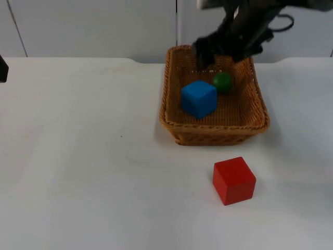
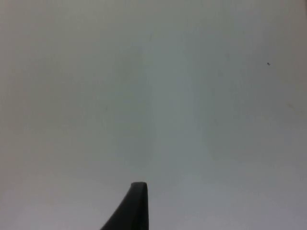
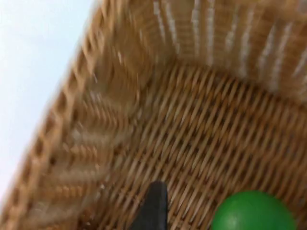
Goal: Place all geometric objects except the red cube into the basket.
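Right claw (image 1: 208,52) hovering over basket (image 1: 259,112) rear, grip state unreadable; ball (image 1: 222,82) just beside it, blue cube (image 1: 199,98) nearby, both inside. Red cube (image 1: 234,180) lying outside, as required. Left claw (image 2: 136,203) waiting over bare surface (image 1: 78,156).

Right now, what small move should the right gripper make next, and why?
Probably lift the right gripper up and clear of the basket. The blue cube and green ball already lie inside, and the red cube rests on the table, where it should stay.
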`<control>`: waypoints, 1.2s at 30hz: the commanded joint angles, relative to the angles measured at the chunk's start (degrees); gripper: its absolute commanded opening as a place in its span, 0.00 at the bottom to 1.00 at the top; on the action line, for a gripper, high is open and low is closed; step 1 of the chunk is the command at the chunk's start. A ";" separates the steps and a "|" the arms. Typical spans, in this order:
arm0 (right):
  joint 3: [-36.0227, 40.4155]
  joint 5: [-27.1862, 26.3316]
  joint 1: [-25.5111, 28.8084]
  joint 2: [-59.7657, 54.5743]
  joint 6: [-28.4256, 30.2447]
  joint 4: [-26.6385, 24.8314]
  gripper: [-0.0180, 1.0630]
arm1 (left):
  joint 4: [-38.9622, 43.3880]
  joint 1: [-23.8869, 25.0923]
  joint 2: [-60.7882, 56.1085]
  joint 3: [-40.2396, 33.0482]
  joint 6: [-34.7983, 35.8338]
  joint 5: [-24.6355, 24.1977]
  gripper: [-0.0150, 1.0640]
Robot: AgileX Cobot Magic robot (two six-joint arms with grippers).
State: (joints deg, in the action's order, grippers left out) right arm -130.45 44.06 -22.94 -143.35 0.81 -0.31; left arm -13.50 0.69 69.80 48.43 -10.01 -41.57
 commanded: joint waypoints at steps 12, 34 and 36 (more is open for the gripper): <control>0.50 16.68 -0.25 24.10 1.84 0.31 0.74 | -0.85 0.14 -0.61 -0.15 -0.20 0.08 0.94; 52.24 -3.87 -1.88 65.04 10.53 -10.53 0.74 | -3.26 0.14 -21.14 -0.15 -1.67 -2.50 0.94; 58.47 -5.81 -3.20 71.01 11.16 -10.53 0.74 | -2.20 0.14 -25.68 -0.15 -1.88 -3.06 0.94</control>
State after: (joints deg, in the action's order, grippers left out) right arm -76.81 40.93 -25.23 -76.66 10.31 -10.16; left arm -15.78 0.69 48.83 48.42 -11.60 -43.38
